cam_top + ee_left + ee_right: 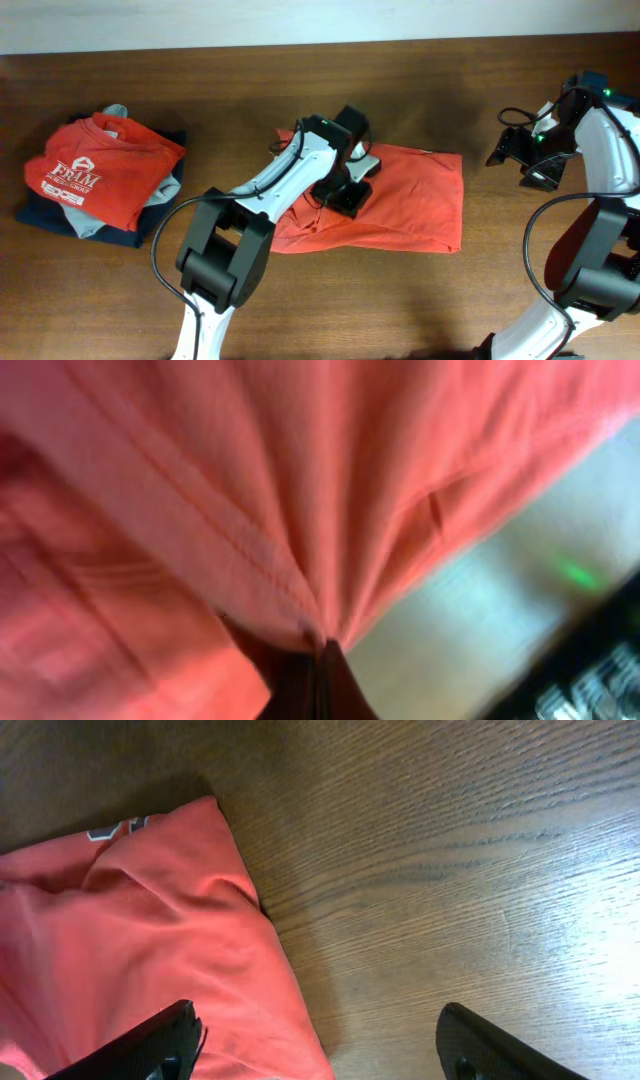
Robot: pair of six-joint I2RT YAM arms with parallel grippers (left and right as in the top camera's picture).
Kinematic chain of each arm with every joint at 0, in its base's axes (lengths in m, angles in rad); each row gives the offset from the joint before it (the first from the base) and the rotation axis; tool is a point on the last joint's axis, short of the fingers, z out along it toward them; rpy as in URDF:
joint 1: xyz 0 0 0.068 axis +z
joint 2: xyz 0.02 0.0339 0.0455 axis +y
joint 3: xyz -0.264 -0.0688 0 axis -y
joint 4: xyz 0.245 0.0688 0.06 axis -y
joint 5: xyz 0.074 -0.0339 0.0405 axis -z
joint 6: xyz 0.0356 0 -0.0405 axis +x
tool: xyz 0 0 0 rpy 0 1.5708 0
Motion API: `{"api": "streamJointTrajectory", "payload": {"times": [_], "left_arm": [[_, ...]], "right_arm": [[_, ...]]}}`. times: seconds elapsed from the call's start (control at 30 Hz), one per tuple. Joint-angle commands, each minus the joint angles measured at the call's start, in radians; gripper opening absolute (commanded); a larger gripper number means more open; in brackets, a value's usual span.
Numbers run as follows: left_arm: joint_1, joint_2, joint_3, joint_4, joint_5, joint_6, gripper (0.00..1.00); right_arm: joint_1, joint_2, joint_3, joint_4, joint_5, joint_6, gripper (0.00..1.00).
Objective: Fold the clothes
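Note:
The coral-red T-shirt (410, 205) lies partly folded at the table's middle. My left gripper (347, 192) is raised over its left part and is shut on a pinch of the fabric. In the left wrist view the cloth (250, 490) fans out from the closed jaws (322, 652). My right gripper (522, 160) is open and empty, above bare wood to the right of the shirt. The right wrist view shows the open fingers (320, 1050) over the shirt's corner (150, 940), with a bit of navy lettering at the fold.
A folded stack sits at the left: a red tee with white "FRAM" print (100, 170) on top of grey (165, 192) and navy (50, 215) garments. The brown wooden table (450, 90) runs to a white wall at the back.

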Motion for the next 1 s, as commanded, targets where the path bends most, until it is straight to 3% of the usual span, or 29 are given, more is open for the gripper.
{"api": "streamJointTrajectory", "payload": {"times": [0.0,0.2,0.4,0.47,0.5,0.73,0.8,0.87,0.97], "left_arm": [[0.000,0.003,0.089,-0.107,0.038,0.008,0.01],[0.000,0.003,0.111,-0.225,-0.101,0.008,0.00],[-0.008,0.003,0.110,-0.239,-0.131,0.008,0.02],[-0.012,0.003,0.110,-0.234,-0.171,0.007,0.33],[-0.012,0.003,0.110,-0.230,-0.195,0.007,0.38],[0.058,-0.004,0.111,-0.239,-0.483,-0.181,0.39],[0.117,-0.008,0.111,-0.222,-0.485,-0.222,0.42],[0.179,-0.008,0.110,-0.192,-0.465,-0.235,0.52],[0.279,-0.008,0.096,-0.100,-0.317,-0.201,0.64]], "right_arm": [[0.003,-0.003,0.006,0.003,-0.005,-0.013,0.80],[0.003,-0.003,0.006,0.003,-0.005,-0.014,0.80],[0.003,-0.003,0.006,0.003,-0.005,-0.017,0.80],[0.003,-0.003,0.006,0.003,-0.005,-0.017,0.80],[0.003,-0.003,0.006,0.003,-0.005,-0.017,0.80],[0.003,-0.003,0.006,0.002,-0.005,-0.025,0.81],[0.003,-0.003,0.006,0.002,-0.005,-0.025,0.81],[0.003,-0.003,0.006,0.002,-0.006,-0.025,0.81],[0.003,-0.003,0.006,0.003,-0.005,-0.025,0.81]]}}
